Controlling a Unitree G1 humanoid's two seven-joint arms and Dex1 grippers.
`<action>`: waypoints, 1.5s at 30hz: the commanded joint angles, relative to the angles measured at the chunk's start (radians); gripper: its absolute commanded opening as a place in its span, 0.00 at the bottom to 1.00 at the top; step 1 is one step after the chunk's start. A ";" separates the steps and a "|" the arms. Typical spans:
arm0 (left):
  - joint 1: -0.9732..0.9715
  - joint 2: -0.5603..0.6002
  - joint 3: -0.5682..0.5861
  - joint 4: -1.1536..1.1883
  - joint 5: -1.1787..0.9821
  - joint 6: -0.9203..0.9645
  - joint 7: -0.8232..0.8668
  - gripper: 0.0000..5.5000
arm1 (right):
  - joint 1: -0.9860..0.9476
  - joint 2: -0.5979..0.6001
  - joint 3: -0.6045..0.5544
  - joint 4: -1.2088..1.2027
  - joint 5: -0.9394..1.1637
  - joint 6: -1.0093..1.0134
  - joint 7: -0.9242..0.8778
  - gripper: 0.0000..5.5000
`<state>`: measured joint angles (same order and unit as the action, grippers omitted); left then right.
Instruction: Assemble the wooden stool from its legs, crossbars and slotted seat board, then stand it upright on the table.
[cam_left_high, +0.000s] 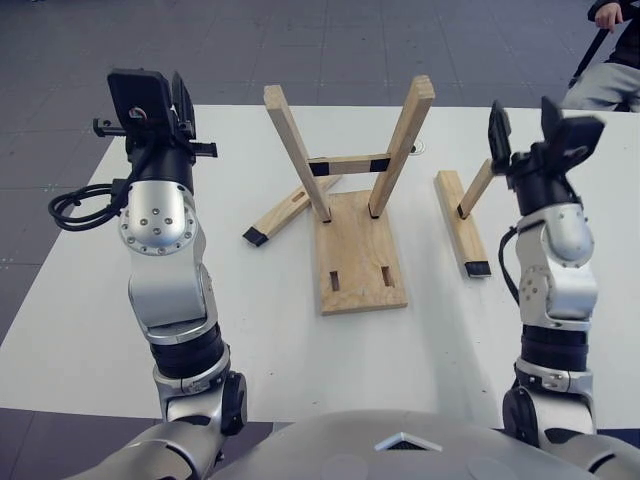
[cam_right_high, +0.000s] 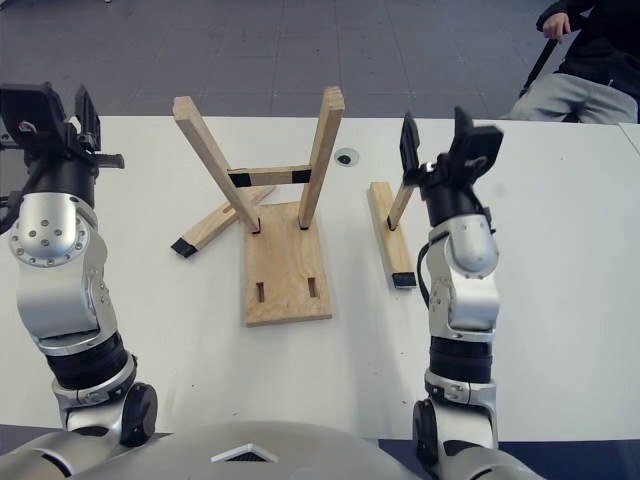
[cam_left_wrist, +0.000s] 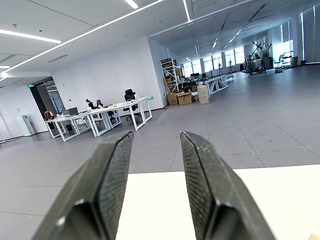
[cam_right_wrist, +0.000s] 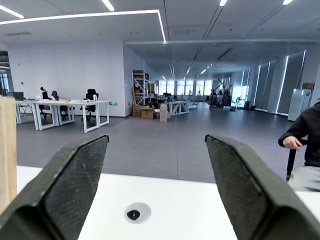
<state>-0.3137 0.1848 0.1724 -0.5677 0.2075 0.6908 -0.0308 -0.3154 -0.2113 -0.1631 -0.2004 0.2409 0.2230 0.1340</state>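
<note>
The slotted seat board (cam_left_high: 360, 262) lies flat at mid-table. Two legs (cam_left_high: 296, 150) (cam_left_high: 402, 143) stand up from its far end, splayed apart and joined by a crossbar (cam_left_high: 348, 165). To their left, a third leg (cam_left_high: 288, 211) lies on the table. A fourth leg (cam_left_high: 461, 234) lies to the right with a crossbar (cam_left_high: 476, 189) sticking up from it. My left gripper (cam_left_high: 178, 98) is raised over the table's left side, open and empty, as also seen in the left wrist view (cam_left_wrist: 156, 137). My right gripper (cam_right_high: 435, 135) is held up just right of the fourth leg, open and empty, its fingers (cam_right_wrist: 75, 175) wide apart.
The white table (cam_left_high: 250, 340) has free room in front and on both sides of the board. A round cable port (cam_right_high: 347, 157) sits behind the stool parts. A black cable (cam_left_high: 78, 211) loops off the left arm. A seated person (cam_right_high: 590, 60) is beyond the far right corner.
</note>
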 joint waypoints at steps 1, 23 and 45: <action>-0.004 -0.005 -0.001 -0.010 -0.007 -0.001 0.014 0.32 | -0.247 -0.048 -0.015 -0.010 0.022 0.267 -0.069 0.70; -0.011 -0.015 -0.009 -0.030 -0.015 0.018 0.027 0.32 | -0.194 -0.025 0.026 0.349 -0.031 0.447 -0.071 0.70; 0.057 -0.031 0.029 -0.181 -0.002 0.125 0.028 0.32 | -0.141 -0.268 -0.281 -0.499 0.321 1.227 -0.058 0.90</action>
<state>-0.2811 0.1516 0.1767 -0.7014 0.2003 0.7746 -0.0115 -0.5141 -0.4470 -0.4228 -0.5936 0.5081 1.2961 0.0355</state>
